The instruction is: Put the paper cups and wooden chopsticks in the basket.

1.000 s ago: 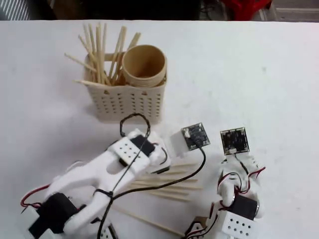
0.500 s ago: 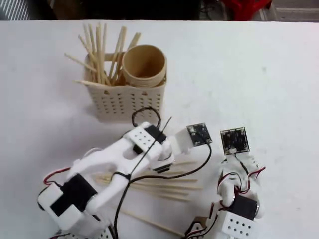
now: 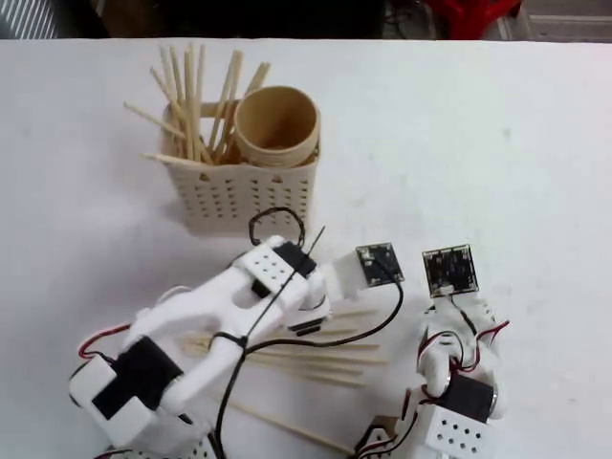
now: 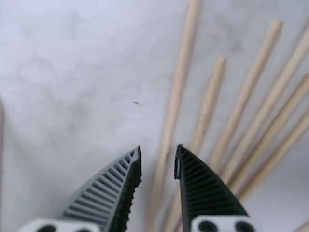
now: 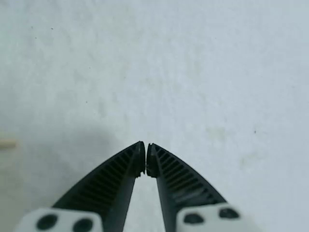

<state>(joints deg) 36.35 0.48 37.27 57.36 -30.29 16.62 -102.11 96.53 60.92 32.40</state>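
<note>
I'm hovering my left hand (image 4: 158,150) low over the surface (image 3: 497,143), its fingers a little apart and straddling one chopstick (image 4: 176,101) without pinching it yet. My right hand (image 5: 146,157) is resting beside it over bare surface, tips pressed together on nothing.

I'm judging the step as a pick of this single stick. To do it well I'm wanting the fingers lower, one on each side of the stick alone, because its neighbour (image 4: 207,106) is lying just beside it and could get caught in the same squeeze. Closing across the stick's width and lifting it level should stop it swinging.

The stick is lying flat, its long axis running straight through the gap between my fingertips and away from the wrist. From above, the loose chopsticks (image 3: 316,359) are fanning out across the surface, roughly side to side, with one stray (image 3: 287,426) lying slantwise nearer the arm bases.

Further off, the basket (image 3: 251,196) is standing upright with a paper cup (image 3: 277,124) inside and a sheaf of sticks (image 3: 191,96) leaning beside the cup, ends pointing up and splayed.
</note>
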